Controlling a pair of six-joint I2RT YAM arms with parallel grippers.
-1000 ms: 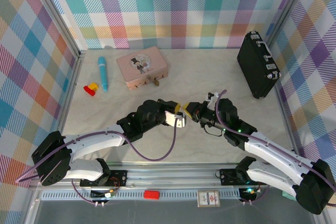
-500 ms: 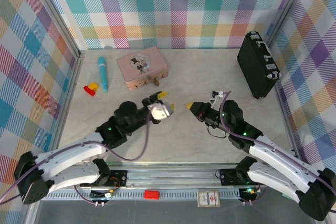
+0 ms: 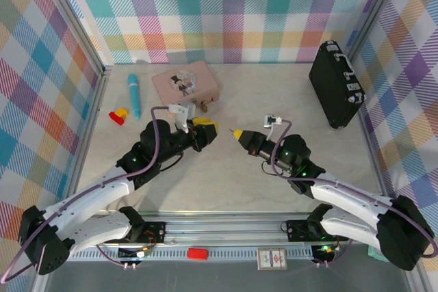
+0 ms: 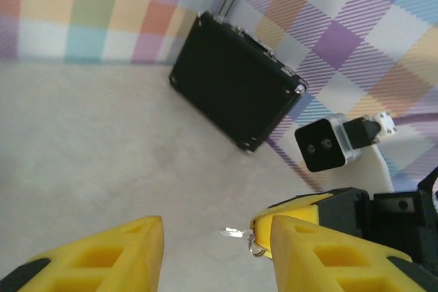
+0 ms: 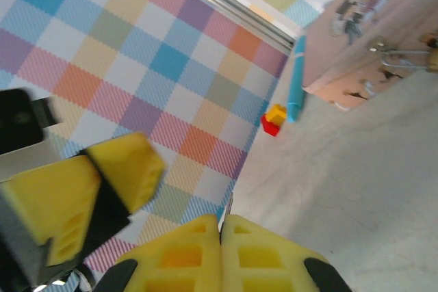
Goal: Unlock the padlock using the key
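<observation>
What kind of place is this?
Probably a robot test booth: white-and-black left arm and right arm bolted to a metal rail, pastel plaid cloth walls, props like a pink tin box.

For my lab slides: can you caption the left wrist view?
Open yellow-fingered left gripper faces the shut right gripper pinching a tiny thin grey metal key, black hard case behind.

Brass padlock at pink tin, tiny key between right fingers
</observation>
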